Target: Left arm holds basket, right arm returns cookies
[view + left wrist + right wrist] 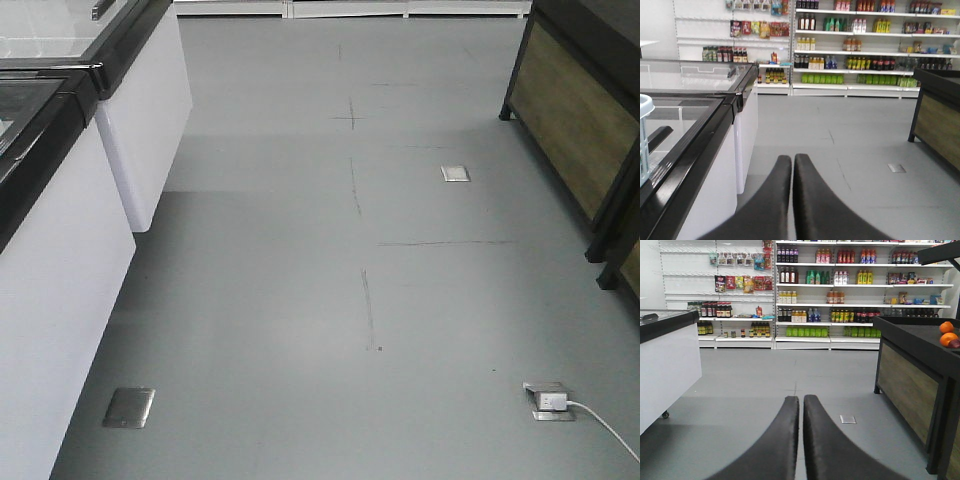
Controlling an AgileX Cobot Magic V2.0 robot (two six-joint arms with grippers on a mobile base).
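My left gripper (792, 158) is shut and empty, its black fingers pressed together, pointing down a shop aisle. A corner of the light blue basket (644, 140) shows at the left edge of the left wrist view, on the glass-topped freezer (695, 120). My right gripper (801, 399) is shut and empty too, pointing along the grey floor toward the shelves. The cookies box is out of view. Neither arm shows in the front view.
White chest freezers with black rims (60, 200) line the left of the aisle. A dark wood-panelled stand (585, 120) is on the right, with oranges (946, 333) on top. Stocked shelves (840, 290) fill the far wall. A floor socket with a white cable (552, 400) lies near right.
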